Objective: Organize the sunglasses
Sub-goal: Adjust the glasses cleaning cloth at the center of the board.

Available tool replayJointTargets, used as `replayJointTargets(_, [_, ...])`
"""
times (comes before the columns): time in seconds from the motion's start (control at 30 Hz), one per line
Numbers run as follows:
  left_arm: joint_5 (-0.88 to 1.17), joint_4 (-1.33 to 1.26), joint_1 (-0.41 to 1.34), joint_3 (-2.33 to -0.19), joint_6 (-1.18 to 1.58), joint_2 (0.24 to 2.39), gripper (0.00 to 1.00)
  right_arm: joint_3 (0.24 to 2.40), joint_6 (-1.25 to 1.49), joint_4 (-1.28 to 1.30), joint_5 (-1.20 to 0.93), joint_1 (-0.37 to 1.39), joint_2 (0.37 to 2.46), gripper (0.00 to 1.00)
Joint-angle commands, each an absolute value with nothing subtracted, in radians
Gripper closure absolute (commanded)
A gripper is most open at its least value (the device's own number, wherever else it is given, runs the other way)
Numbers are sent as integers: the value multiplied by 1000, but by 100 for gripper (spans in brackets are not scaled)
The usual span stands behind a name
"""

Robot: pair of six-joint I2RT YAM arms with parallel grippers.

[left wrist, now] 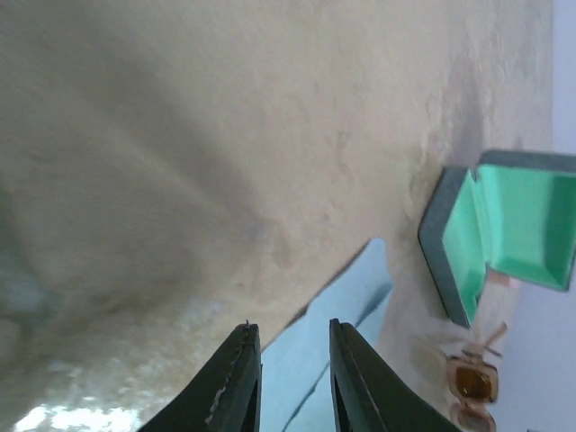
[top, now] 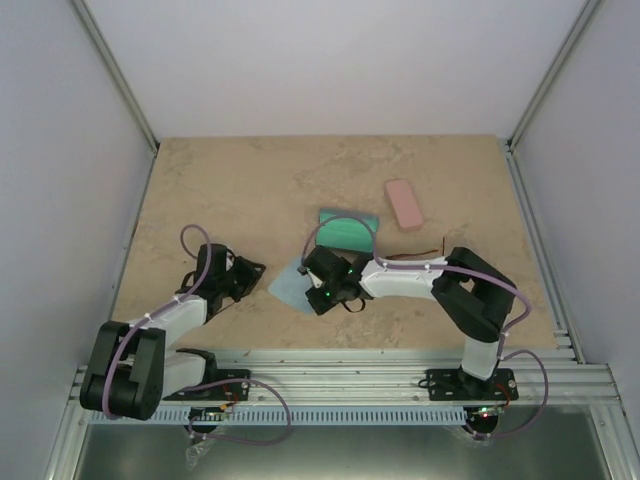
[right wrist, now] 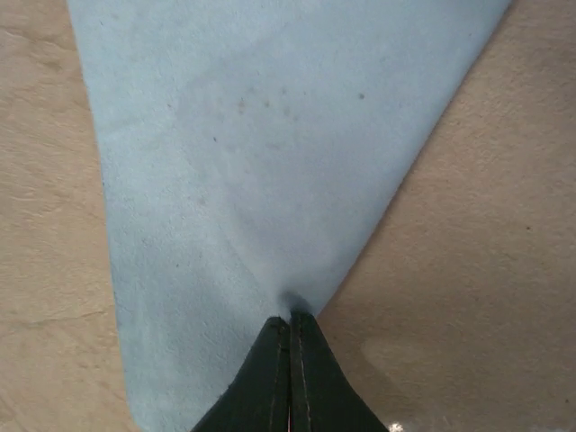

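The right fingers [right wrist: 290,331] are pressing flat together and clamping the near edge of the light blue cloth [right wrist: 270,135]. The fabric is puckering into small creases right at their tips. Ahead of these fingers the cloth is widening into a broad, faintly speckled sheet. Bare tabletop [right wrist: 486,270] is showing on both sides of it.

The left fingers [left wrist: 340,346] are standing apart with nothing between them. They are hovering low over the tabletop, with a corner of the same cloth lying just ahead of their tips. In the top view the cloth is lying between the two sets of fingers.

Beyond the cloth from the left fingers, one open case [left wrist: 504,234] is resting with its green lining facing up. Just past that case, the amber-brown sunglasses [left wrist: 472,382] are lying on the tabletop, well clear of both sets of fingers and partly cut off by the frame edge. I cannot tell where the black wire pair is lying.

Farther out from the right fingers, one closed pink case [top: 405,203] is lying apart from the open one. That is making two cases, one cloth and one visible pair of sunglasses.

A wide stretch of tabletop is lying open toward the far edge and to the outer side of the left fingers. White walls are closing in the sides.
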State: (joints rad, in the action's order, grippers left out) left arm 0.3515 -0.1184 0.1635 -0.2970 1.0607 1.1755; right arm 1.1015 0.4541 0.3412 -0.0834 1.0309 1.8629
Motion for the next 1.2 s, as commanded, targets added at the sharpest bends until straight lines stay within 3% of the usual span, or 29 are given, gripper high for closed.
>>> replayJointTargets(0.0, [484, -268, 202, -278, 1082, 1207, 76, 1031, 497, 342, -101, 1033, 1803, 99])
replayJointTargets(0.07, [478, -274, 231, -286, 1074, 1221, 76, 1014, 504, 354, -75, 1034, 1781, 95])
replayJointTargets(0.17, [489, -302, 252, -285, 1079, 1245, 76, 1011, 510, 376, -4, 1034, 1744, 76])
replayJointTargets(0.23, [502, -314, 258, -282, 1081, 1256, 76, 1025, 507, 396, 53, 1034, 1726, 71])
replayJointTargets(0.67, [491, -277, 276, -244, 1076, 1339, 84, 1249, 381, 426, 203, 1107, 1885, 58])
replayJointTargets(0.87, [453, -237, 276, -233, 1075, 1338, 92, 1318, 356, 424, 156, 1117, 1970, 59])
replayJointTargets(1.17, [423, -202, 276, -222, 1071, 1325, 94, 1350, 347, 443, 163, 1136, 2041, 60])
